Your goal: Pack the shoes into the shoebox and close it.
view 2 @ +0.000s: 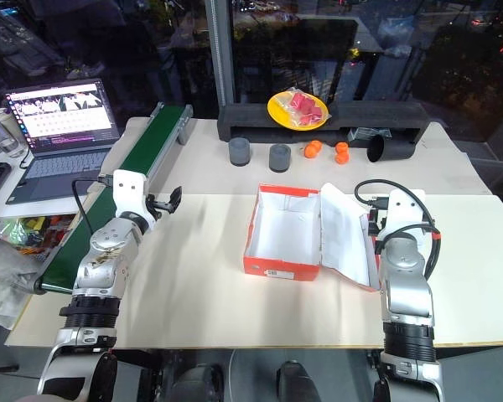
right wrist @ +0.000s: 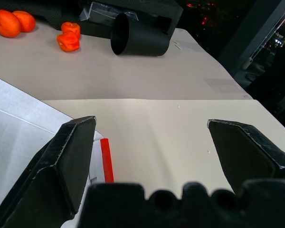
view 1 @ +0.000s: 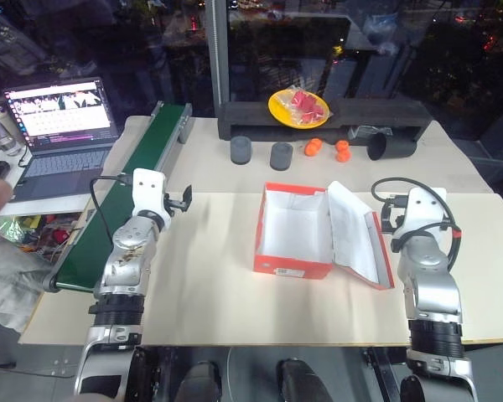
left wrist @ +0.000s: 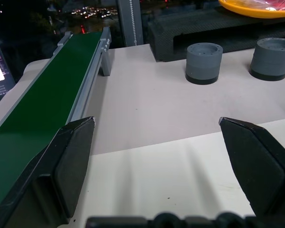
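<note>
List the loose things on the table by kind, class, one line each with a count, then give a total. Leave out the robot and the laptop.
Shoebox, open and empty: 1
Grey cylinders: 2
Small orange fruits: 4
Black tube lying on its side: 1
Yellow plate of red pieces: 1
Green conveyor belt: 1
Total: 10

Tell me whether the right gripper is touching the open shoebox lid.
Apart. In the right wrist view the right gripper has only its right finger over bare table, with the lid partly behind the left finger.
</note>
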Motion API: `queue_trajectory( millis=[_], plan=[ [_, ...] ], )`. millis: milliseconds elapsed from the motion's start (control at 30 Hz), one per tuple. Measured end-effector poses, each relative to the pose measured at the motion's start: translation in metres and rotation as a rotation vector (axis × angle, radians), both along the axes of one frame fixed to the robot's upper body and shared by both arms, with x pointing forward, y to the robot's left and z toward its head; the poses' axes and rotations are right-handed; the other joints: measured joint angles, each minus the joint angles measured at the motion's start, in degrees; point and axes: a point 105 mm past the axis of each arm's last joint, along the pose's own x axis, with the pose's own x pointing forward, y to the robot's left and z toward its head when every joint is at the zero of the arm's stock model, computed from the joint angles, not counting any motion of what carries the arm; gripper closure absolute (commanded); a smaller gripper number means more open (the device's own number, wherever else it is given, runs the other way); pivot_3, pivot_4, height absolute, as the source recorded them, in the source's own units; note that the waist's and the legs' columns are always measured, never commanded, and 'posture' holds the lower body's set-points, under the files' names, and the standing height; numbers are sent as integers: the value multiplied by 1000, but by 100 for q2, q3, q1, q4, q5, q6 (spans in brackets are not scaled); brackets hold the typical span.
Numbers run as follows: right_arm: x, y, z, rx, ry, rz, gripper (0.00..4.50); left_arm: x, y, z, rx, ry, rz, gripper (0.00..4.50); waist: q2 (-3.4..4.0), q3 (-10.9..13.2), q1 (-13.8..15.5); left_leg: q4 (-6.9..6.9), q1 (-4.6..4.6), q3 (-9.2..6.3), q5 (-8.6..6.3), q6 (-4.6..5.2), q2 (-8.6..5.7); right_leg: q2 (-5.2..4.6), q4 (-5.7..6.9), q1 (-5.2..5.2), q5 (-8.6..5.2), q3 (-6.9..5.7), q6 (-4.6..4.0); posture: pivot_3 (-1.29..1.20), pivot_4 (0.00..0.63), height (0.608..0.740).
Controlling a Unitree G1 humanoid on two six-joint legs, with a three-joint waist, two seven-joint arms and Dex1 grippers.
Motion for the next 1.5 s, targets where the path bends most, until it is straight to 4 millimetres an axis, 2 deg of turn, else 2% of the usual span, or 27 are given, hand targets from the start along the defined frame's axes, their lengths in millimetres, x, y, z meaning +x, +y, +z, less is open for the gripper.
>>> queue_trajectory(
  millis=[100,167,267,333,400,467,533,600,667,733,800,900,1067,1133,1500],
  plan=[
    [0,0,0,0,0,-2,51,0,-3,0,12,-3,-15,0,0,0,0,0,0,0,0,0,0,0,0,0,0,0,0,0,150,719],
    [-1,-1,2,30,-17,-1,51,0,-16,5,44,-33,-92,0,0,0,4,0,-2,0,0,0,-1,0,-1,0,0,-1,0,0,150,719],
    [3,17,15,46,-54,98,51,0,-18,18,54,-83,-139,0,0,0,-30,0,-2,0,0,0,0,1,-1,-1,0,0,0,0,150,719],
    [6,43,29,9,-71,257,51,1,-5,32,57,-115,-118,0,0,0,-80,-1,-2,-5,0,0,1,4,1,-4,0,1,1,0,150,719],
    [6,73,45,33,-102,432,51,1,17,47,46,-138,-73,0,0,0,-129,-1,-1,-14,0,0,2,7,3,-3,0,-2,1,0,150,719],
    [-5,112,64,57,-114,680,51,1,47,56,21,-106,-20,0,0,0,-150,-1,-2,-21,0,1,2,7,1,-1,-2,-9,3,0,150,719],
    [-20,141,79,63,-117,874,51,-2,72,52,39,-29,16,0,0,0,-145,-1,-3,-22,-1,1,1,2,-2,4,-5,-17,8,0,150,719],
    [-34,158,85,61,-100,1010,51,-5,84,43,50,28,29,0,-3,1,-120,-1,-3,-29,-1,1,1,-3,-9,14,-5,-33,8,0,150,719],
    [-58,182,83,27,-20,1236,51,-7,93,32,50,77,46,0,-11,5,-31,2,-5,-35,-1,1,2,-6,-16,20,-5,-44,8,0,150,719],
    [-80,201,77,-2,52,1421,51,-8,99,30,55,94,58,0,-32,6,25,8,-6,-47,-1,1,2,-6,-18,27,-6,-57,6,0,150,719],
    [-91,210,70,-13,115,1527,51,-10,108,32,74,105,73,0,-45,3,26,14,-6,-49,-1,1,3,-6,-21,32,-6,-60,5,0,150,719],
    [-94,220,58,-40,186,1583,51,-14,119,32,108,131,84,0,-50,-1,24,17,-3,-50,-1,1,3,-7,-20,36,-6,-63,4,0,150,719],
    [-82,224,17,-77,319,1527,51,-19,124,11,109,209,83,0,-56,-2,33,17,-7,-51,-1,1,3,-7,-19,33,-7,-66,3,0,150,719],
    [-84,225,4,-74,361,1524,51,-20,125,8,109,218,84,0,-58,-2,53,17,-8,-53,-1,1,3,-7,-20,33,-7,-67,3,0,150,719],
    [-81,229,2,-27,337,1499,51,-21,125,8,131,229,77,0,-59,-2,133,24,-8,-53,-1,0,4,-7,-15,34,-7,-69,3,0,150,719]
  ],
)
